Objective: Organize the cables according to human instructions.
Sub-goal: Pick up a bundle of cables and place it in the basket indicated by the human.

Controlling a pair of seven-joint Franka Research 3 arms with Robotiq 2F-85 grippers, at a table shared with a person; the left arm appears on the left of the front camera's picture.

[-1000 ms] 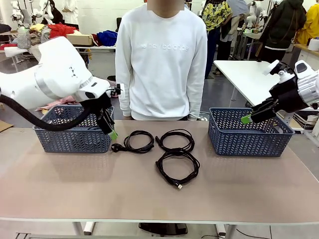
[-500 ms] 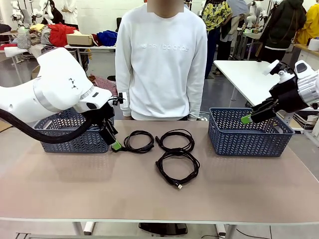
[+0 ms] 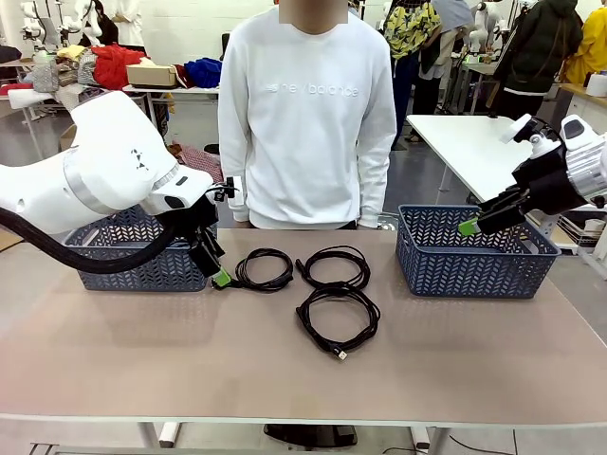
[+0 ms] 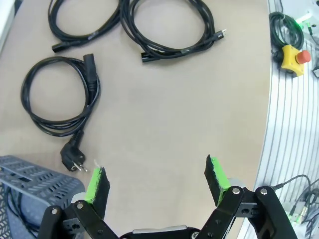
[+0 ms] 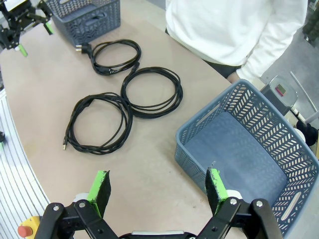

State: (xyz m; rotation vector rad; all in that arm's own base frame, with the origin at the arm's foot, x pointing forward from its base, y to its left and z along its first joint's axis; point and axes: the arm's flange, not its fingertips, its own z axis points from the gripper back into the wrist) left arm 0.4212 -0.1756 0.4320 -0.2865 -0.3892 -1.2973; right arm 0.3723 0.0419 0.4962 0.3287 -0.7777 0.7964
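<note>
Three cables (image 3: 302, 320) on table (image 3: 142, 360); two baskets (image 3: 474, 275); left claw (image 4: 157, 177), right claw (image 5: 157, 191) released, empty.

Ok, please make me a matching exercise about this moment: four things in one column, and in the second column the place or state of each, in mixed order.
Things
1. left fingers
2. right fingers
3. right basket
4. cable with the wall plug

Places and states
A. empty inside
B. open, in the air over a basket
C. coiled flat on the table, next to the left basket
D. open, well above the table near a plug

Right pairs: 1-D, 2-B, 3-A, 4-C.
</note>
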